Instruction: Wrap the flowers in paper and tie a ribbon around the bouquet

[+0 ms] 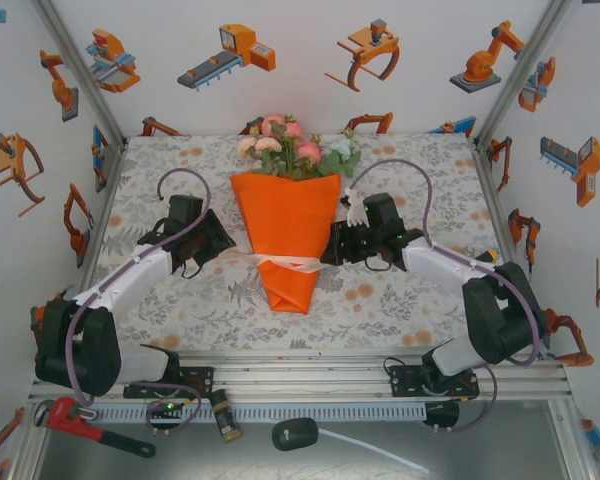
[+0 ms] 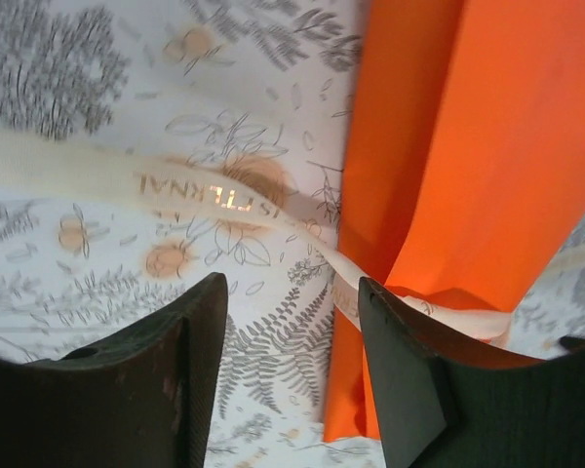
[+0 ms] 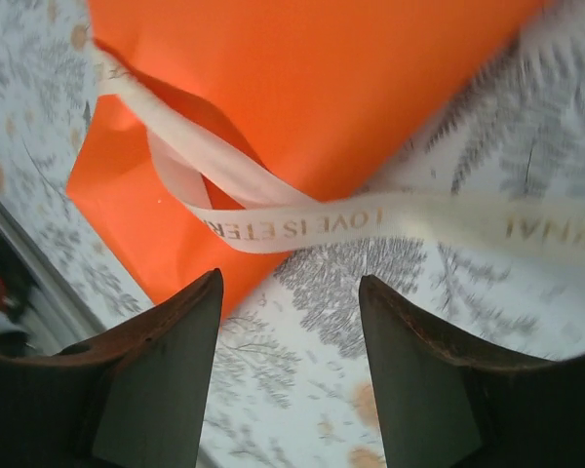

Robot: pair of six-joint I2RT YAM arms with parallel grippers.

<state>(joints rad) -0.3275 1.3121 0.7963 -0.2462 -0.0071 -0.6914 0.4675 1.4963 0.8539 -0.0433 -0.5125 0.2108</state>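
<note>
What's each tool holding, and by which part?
Nothing. Left tool and right tool stand open; the sheer cream printed ribbon lies beyond them, ungripped.

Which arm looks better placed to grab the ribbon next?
The left, narrowly, as I judge it. Both grippers are open beside the bouquet. The ribbon dips right down to a fingertip of the left gripper, while it lies a little ahead of the right gripper.
</note>
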